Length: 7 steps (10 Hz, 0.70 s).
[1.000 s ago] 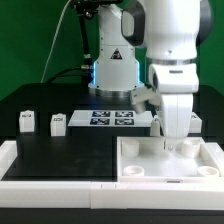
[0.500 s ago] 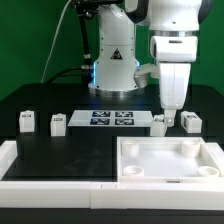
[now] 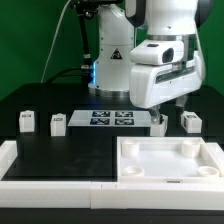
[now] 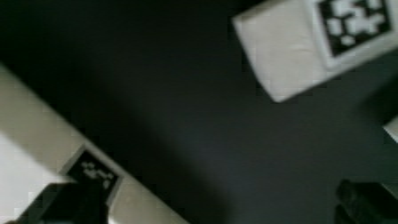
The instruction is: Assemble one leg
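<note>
— Black table [image 3: 80,150], green wall; where's the leg [image 3: 159,124] sitting?

— It's standing upright just beside the marker board [image 3: 112,118], at the exterior view's right, below the upright gripper; the white tray part [image 3: 150,178] is lying in front. The gripper [image 4: 214,198] is looking spread wide, gripping nothing. I'd be keeping the wrist level, centring over it, coming down straight; closing across flat sides so it's not tipping.

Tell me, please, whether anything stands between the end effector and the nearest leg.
Nothing visible does: the open end effector hangs above the leg at the exterior view's right end of the marker board, with only air between them.
</note>
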Motion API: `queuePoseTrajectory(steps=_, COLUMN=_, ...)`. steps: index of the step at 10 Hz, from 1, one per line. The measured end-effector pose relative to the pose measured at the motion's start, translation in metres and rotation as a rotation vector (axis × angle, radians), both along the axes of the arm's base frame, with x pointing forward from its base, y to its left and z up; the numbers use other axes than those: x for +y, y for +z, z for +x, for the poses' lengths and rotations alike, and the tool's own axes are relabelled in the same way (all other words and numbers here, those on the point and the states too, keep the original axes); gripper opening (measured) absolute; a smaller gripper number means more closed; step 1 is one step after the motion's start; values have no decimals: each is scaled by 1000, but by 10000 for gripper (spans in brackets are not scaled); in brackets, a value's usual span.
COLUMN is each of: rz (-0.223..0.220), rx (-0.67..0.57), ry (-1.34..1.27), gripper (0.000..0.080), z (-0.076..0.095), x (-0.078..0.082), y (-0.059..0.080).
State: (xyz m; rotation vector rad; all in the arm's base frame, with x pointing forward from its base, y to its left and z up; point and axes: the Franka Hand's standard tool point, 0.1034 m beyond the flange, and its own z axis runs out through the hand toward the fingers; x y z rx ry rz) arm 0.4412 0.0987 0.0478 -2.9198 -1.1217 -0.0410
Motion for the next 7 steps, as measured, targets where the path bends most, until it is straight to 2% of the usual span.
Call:
queuePoseTrajectory(steps=5, rz=40, rx=41, ry=-609, gripper=649, z=-20, x=49, y=-3)
queuePoseTrajectory(steps=7, rz=29, rx=58, ry=-595, gripper=649, z=-22, x=52, y=-4)
